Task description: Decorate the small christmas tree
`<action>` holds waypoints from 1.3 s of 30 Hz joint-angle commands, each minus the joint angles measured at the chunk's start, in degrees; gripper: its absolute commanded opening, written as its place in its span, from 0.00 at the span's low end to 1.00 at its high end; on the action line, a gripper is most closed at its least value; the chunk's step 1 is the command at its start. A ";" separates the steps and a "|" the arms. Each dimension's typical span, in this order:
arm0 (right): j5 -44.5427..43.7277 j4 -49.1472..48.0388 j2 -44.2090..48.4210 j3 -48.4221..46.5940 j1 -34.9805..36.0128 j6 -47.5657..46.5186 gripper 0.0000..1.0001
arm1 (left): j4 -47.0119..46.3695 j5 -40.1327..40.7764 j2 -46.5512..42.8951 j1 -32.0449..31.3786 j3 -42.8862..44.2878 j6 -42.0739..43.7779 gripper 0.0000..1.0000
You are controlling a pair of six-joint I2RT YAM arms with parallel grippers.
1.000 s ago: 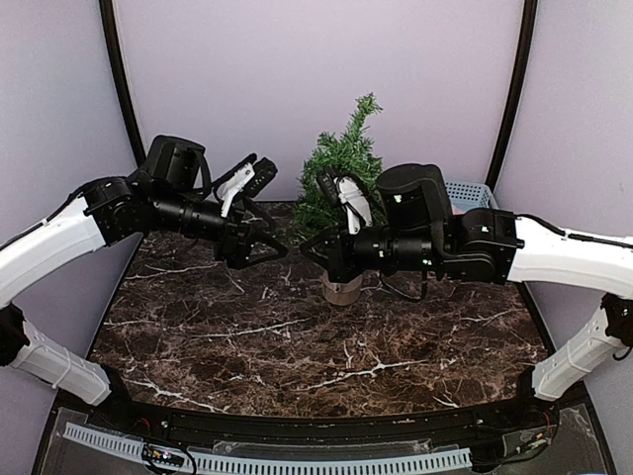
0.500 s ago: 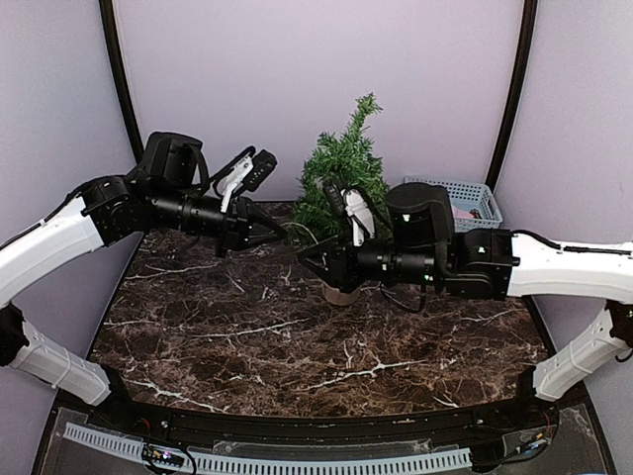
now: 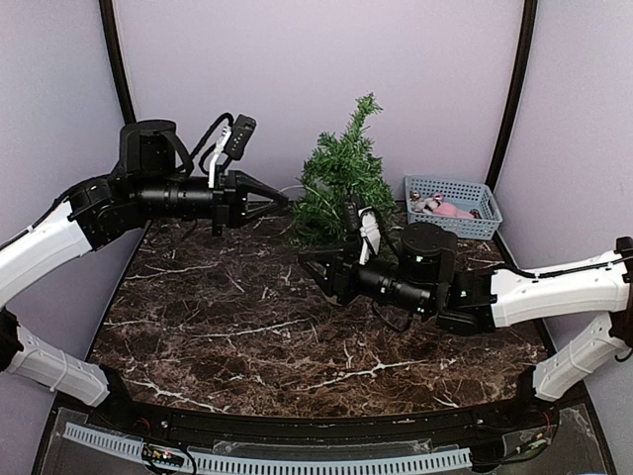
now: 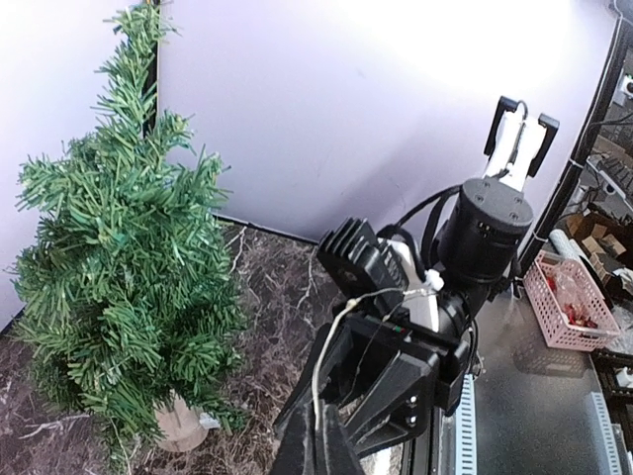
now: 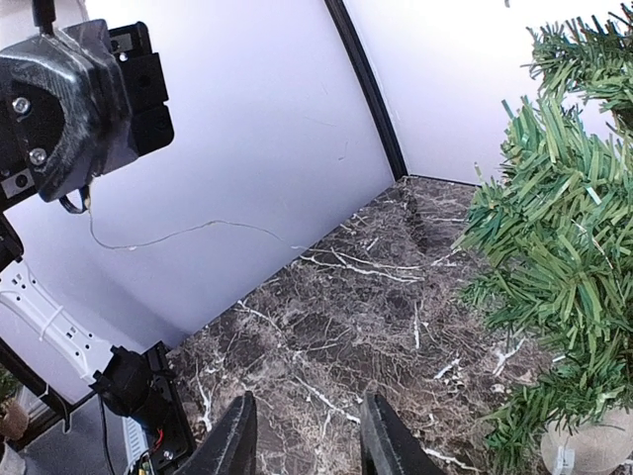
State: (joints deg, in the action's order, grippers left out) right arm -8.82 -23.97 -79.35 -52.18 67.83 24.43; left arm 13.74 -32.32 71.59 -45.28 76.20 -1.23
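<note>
The near half of the desk (image 3: 247,336) is left as bare dark marble from its near edge up to the arms, so the widest open room is found there. Over the middle of the desk, a little right of centre, the right claw (image 3: 310,267) is held high and level, pointed toward the left edge. Its jaws are parted to a moderate gap and nothing is seen between them. In the right wrist view only marble is seen beyond the fingers (image 5: 237,435).

Farther back and higher, toward the far left corner, the left claw (image 3: 281,198) is pointed rightward at the small christmas tree (image 3: 341,178). Its jaws are shut, and a thin wire (image 5: 198,230) is pinched in them; the wire is seen trailing away from the claw in a loose curve. A narrow gap is left between the claw tip and the outer branches.

The tree is stood upright near the middle of the desk, well in from the back wall.

In the far right corner a blue-grey basket (image 3: 453,203) is set close to the right edge. Pink and white items (image 3: 442,207) are held in it, too small to be named.
</note>
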 commanded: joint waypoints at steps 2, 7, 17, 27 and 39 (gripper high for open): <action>-3.27 -12.07 -2.07 2.43 0.05 1.43 0.36 | -9.02 1.18 -3.10 -0.16 -2.41 -6.89 0.00; -4.98 -14.98 -3.53 3.89 0.08 1.78 0.36 | -11.81 3.42 -3.73 0.07 -3.14 -10.50 0.00; -5.34 -16.49 -3.53 8.35 0.22 3.89 0.33 | -14.96 7.70 -5.01 1.95 -3.50 -14.56 0.00; -7.95 0.05 12.04 8.13 2.72 0.74 0.00 | -16.09 11.51 -4.80 8.36 -7.49 -18.23 0.00; -13.86 16.66 24.50 5.54 3.43 -1.04 0.17 | -25.17 -0.39 -1.38 9.77 -8.68 -19.51 0.00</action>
State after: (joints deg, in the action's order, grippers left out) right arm -21.93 -9.69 -52.73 -46.41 70.89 24.08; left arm -6.39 -26.30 70.61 -35.86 66.96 -21.06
